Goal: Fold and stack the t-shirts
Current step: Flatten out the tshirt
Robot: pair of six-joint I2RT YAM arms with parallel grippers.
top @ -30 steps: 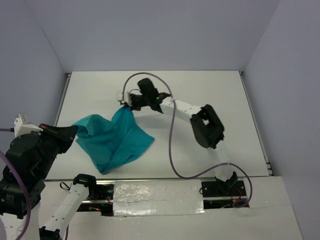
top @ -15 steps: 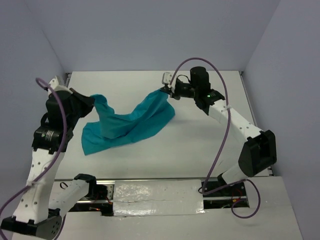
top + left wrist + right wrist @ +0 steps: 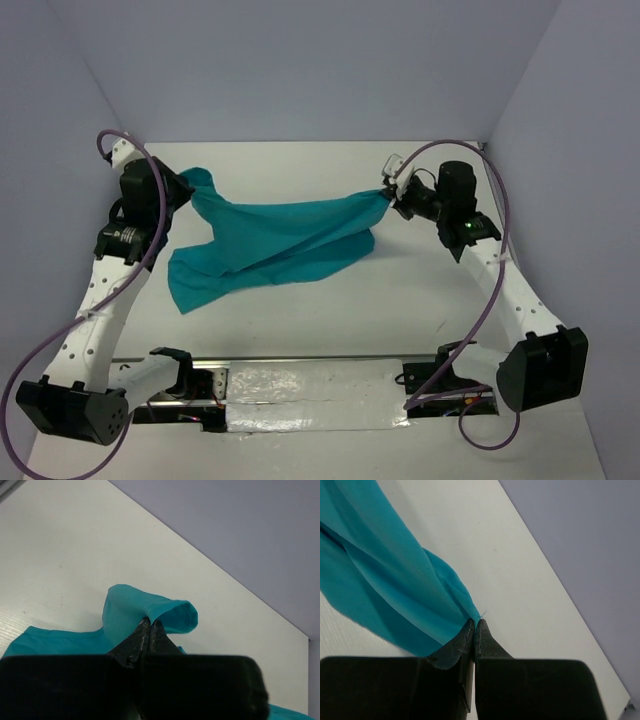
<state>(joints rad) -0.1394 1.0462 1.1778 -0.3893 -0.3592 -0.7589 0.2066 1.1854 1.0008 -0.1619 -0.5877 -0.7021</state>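
The teal t-shirt point(image 3: 280, 240) hangs stretched between my two grippers above the white table, and its lower left part droops onto the table. My left gripper point(image 3: 188, 190) is shut on the shirt's left end; in the left wrist view the gripper point(image 3: 150, 622) pinches a rolled hem of the t-shirt point(image 3: 125, 610). My right gripper point(image 3: 388, 198) is shut on the shirt's right end; in the right wrist view the gripper point(image 3: 475, 622) pinches a corner of the t-shirt point(image 3: 380, 590).
The white table point(image 3: 420, 290) has grey-blue walls on three sides. A metal rail with the arm bases point(image 3: 310, 385) runs along the near edge. Purple cables point(image 3: 490, 300) loop beside each arm.
Both grippers have moved apart, left toward the back wall, right to the right. The shirt went from a bunched heap to a wide stretched span between them.
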